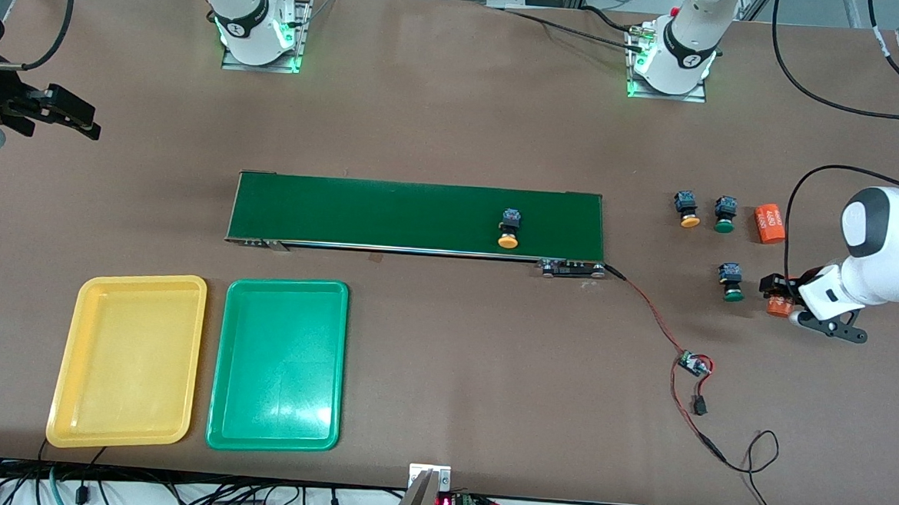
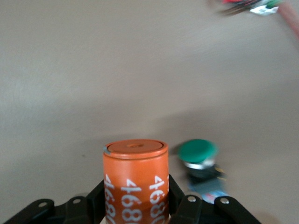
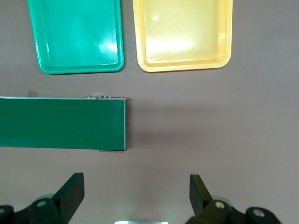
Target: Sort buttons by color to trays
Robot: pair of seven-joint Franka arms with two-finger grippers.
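Observation:
One yellow-capped button lies on the dark-green conveyor belt. Toward the left arm's end of the table stand a second yellow button and two green buttons. My left gripper is a little above the table beside the nearer green button, shut on an orange cylinder marked 4680. The yellow tray and green tray lie empty, nearer the front camera than the belt. My right gripper waits open over bare table.
A second orange cylinder lies on its side beside the farther green button. A red-and-black wire with a small circuit board runs from the belt's end toward the table's front edge.

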